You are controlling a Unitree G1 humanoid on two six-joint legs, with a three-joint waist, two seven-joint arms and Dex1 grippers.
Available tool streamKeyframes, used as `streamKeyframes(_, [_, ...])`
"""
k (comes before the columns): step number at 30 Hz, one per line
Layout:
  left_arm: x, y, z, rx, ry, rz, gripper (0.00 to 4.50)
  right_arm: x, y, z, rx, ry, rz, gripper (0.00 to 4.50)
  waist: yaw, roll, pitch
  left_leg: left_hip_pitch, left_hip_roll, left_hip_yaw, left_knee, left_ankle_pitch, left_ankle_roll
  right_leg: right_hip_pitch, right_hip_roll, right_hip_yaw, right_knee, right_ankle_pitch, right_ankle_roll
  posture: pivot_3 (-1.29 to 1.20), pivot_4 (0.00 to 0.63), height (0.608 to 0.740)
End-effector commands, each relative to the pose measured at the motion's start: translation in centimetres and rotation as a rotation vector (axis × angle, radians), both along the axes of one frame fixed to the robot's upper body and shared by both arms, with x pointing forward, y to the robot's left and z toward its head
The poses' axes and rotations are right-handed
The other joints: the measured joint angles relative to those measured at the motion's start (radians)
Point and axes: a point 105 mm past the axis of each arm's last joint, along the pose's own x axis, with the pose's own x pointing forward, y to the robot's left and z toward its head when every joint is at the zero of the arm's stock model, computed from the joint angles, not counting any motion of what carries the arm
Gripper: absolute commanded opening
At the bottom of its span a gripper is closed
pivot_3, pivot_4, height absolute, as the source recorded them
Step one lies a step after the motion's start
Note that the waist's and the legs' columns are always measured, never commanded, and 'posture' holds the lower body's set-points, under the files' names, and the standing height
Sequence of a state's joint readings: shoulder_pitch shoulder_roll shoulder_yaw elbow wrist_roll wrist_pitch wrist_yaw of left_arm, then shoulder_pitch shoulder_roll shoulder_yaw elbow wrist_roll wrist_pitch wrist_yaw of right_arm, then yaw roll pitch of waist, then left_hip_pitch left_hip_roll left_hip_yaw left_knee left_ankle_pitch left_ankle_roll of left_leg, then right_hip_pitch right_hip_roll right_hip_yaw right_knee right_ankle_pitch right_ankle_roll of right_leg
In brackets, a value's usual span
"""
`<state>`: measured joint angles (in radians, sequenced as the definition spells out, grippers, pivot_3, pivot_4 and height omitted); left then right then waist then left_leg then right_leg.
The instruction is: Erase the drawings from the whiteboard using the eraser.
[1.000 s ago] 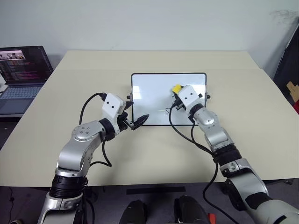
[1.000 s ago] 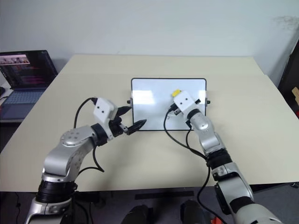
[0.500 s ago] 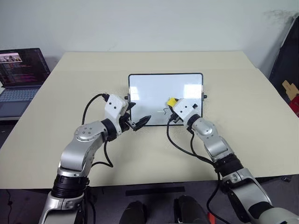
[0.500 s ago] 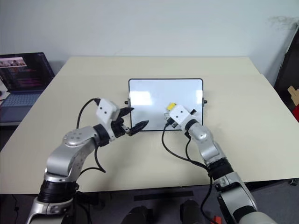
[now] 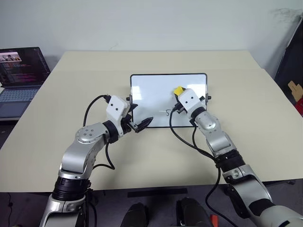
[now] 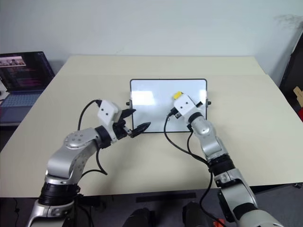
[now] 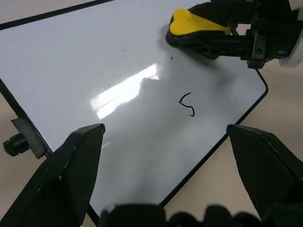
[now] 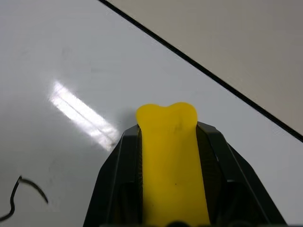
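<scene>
My right pincer (image 8: 173, 189) grips the eraser (image 8: 170, 156) by its long sides, at the whiteboard (image 5: 151, 94); it looks light, stiff and smooth yellow, so a side squeeze should hold; the board is glossy, slick, thin-framed, standing upright on the matte worktop (image 5: 71, 142); one "5"-like drawing (image 7: 187, 105) remains; my left pincer (image 7: 165, 156) stands wide, empty.

A broad beige table (image 5: 156, 151) with a matte top filled most of the scene and stood close to a plain pale wall (image 5: 151, 23). Beside the table's far left corner an open laptop (image 5: 21, 71) showed a dark screen with lines of text. A dark upright object (image 5: 291, 56) leaned at the right edge. Lighting was even and diffuse.
</scene>
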<state>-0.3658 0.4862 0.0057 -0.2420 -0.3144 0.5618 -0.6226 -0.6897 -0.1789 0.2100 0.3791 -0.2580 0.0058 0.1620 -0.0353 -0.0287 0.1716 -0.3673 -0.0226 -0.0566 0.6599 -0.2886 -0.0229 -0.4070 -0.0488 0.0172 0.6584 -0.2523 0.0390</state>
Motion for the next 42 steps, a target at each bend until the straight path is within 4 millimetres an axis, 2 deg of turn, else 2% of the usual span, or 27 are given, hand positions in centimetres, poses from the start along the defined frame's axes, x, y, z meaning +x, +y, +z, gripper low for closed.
streamKeyframes(1, [-0.2,-0.4,1.2,-0.009,-0.051,-0.02,4.5,-0.3,0.8,-0.7,-0.042,0.026,0.039,1.2,0.0,0.0,0.0,-0.001,0.0,0.0,0.0,0.0,0.0,-0.001,0.0,0.0,-0.001,0.0,0.0,0.0,0.15,0.74])
streamKeyframes(5, [-0.2,-0.3,1.1,-0.009,-0.049,-0.017,4.5,-0.7,0.5,-3.8,-0.087,0.134,0.05,1.2,0.0,0.0,0.0,-0.002,-0.001,0.0,0.0,0.0,0.0,-0.001,-0.001,0.0,-0.001,0.0,0.0,0.0,0.15,0.74])
streamKeyframes(10, [-0.2,-0.3,1.1,-0.009,-0.049,-0.016,4.5,-0.9,-0.3,-4.7,-0.068,0.162,0.026,1.2,0.0,0.0,0.0,0.003,-0.001,0.0,0.001,-0.001,0.001,0.003,-0.001,0.0,0.001,0.0,0.0,0.0,0.15,0.74])
streamKeyframes(14, [-0.1,-0.2,1.1,-0.009,-0.049,-0.016,4.5,-0.8,-0.1,-3.4,-0.022,0.127,0.034,1.2,0.001,0.0,0.0,0.003,-0.001,0.0,0.002,0.0,0.001,0.003,-0.001,0.0,0.003,0.0,0.0,0.0,0.15,0.74])
streamKeyframes(18, [-0.2,-0.1,1.0,-0.009,-0.047,-0.012,4.5,-1.3,0.5,-0.2,0.137,0.063,0.1,1.2,0.001,0.0,0.0,0.003,-0.001,0.0,0.002,0.0,0.001,0.003,-0.001,0.0,0.004,0.0,0.0,0.0,0.15,0.74])
streamKeyframes(21, [-0.2,0.4,0.8,-0.01,-0.041,0.006,4.5,-2.5,0.1,1.5,0.276,0.072,0.177,1.2,0.003,0.0,0.0,0.002,-0.001,0.0,0.002,0.0,0.001,0.002,-0.001,0.0,0.003,0.0,0.0,0.0,0.15,0.74])
streamKeyframes(25, [-0.5,1.2,0.9,-0.037,-0.056,0.034,4.5,-5.4,-1.3,2.0,0.338,0.144,0.294,1.2,0.004,0.0,0.001,-0.002,-0.001,-0.001,0.0,-0.001,0.001,0.0,-0.001,-0.001,-0.001,-0.001,0.001,0.0,0.15,0.74])
streamKeyframes(28, [-1.0,1.6,0.4,-0.039,-0.044,0.033,4.5,-7.6,-2.1,1.5,0.311,0.21,0.36,1.2,0.006,0.001,0.001,-0.005,-0.001,-0.003,0.0,-0.002,0.001,0.0,-0.003,-0.001,-0.005,-0.001,0.002,0.0,0.15,0.74])
streamKeyframes(31, [-1.6,2.4,-0.8,-0.017,-0.001,0.039,4.5,-10.3,-2.7,-0.1,0.232,0.295,0.413,1.2,0.008,0.001,0.001,-0.008,-0.002,-0.006,0.001,-0.002,0.001,-0.001,-0.004,-0.002,-0.008,-0.001,0.002,0.0,0.15,0.74])
streamKeyframes(35, [-2.3,3.4,-2.8,0.02,0.057,0.061,4.5,-12.8,-3.3,-3.3,0.031,0.353,0.42,1.2,0.007,0.002,0.001,-0.009,-0.002,-0.007,0.001,-0.002,0.002,-0.001,-0.004,-0.003,-0.009,-0.001,0.002,0.0,0.15,0.74])
streamKeyframes(39, [-2.5,3.5,-3.6,0.035,0.075,0.055,4.5,-13.2,-3.4,-5.0,-0.129,0.292,0.396,1.2,0.007,0.002,0.001,-0.009,-0.002,-0.007,0.001,-0.002,0.002,-0.001,-0.004,-0.003,-0.009,-0.001,0.003,0.0,0.15,0.74])
streamKeyframes(42, [-2.3,3.0,-3.4,0.031,0.07,0.037,4.5,-11.7,-2.5,-4.1,-0.142,0.176,0.358,1.2,0.006,0.001,0.001,-0.008,-0.002,-0.006,0.002,-0.002,0.002,0.0,-0.003,-0.003,-0.009,-0.001,0.003,0.0,0.15,0.74])
